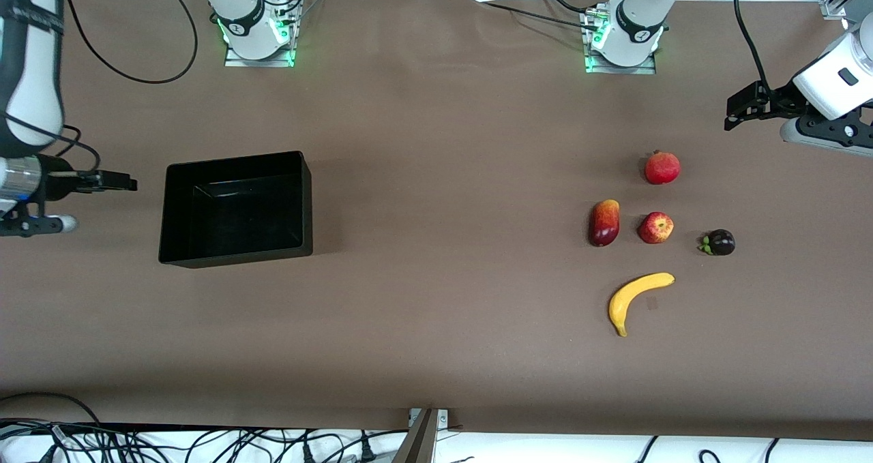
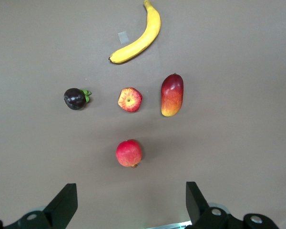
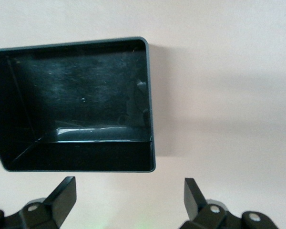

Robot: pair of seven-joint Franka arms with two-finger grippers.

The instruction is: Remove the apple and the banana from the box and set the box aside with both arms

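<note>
The apple (image 1: 655, 228) is small, round, red and yellow, and lies on the table toward the left arm's end. The yellow banana (image 1: 638, 298) lies nearer the front camera than the apple. Both show in the left wrist view, the apple (image 2: 129, 99) and the banana (image 2: 139, 38). The black box (image 1: 235, 160) stands empty toward the right arm's end and shows in the right wrist view (image 3: 150, 109). My left gripper (image 1: 736, 112) is open and empty over bare table close to the pomegranate. My right gripper (image 1: 126, 182) is open and empty beside the box.
A dark-red mango (image 1: 604, 222) lies beside the apple. A red pomegranate (image 1: 662, 168) lies farther from the front camera than the apple. A dark purple mangosteen (image 1: 719, 242) lies beside the apple, toward the left arm's end. The brown table (image 1: 443, 245) stretches bare between box and fruits.
</note>
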